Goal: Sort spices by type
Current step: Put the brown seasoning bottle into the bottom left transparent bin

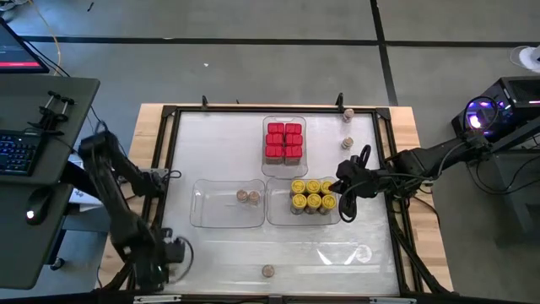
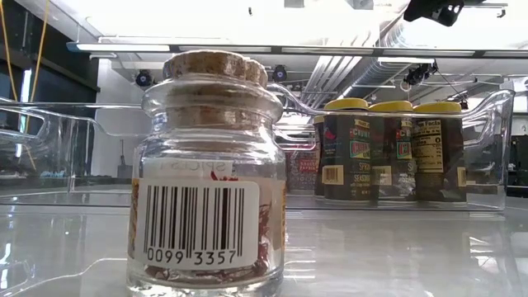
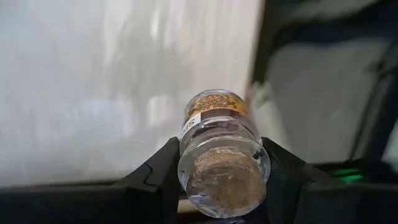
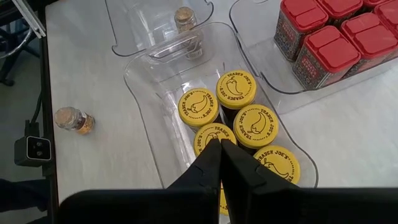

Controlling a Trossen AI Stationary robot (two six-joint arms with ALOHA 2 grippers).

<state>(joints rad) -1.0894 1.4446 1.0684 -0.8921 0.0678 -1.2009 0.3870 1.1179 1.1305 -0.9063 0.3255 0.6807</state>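
Light, smooth and breakable, the cork-stoppered glass jar [image 3: 219,155] sits clamped by its body in the left hand [image 3: 221,180]; right hand [image 4: 220,163] closed, empty.

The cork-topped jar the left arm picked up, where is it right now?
In the left wrist view the cork-topped jar sits clamped between the left gripper fingers; the high view puts that gripper at the table's near-left corner, outside the trays.
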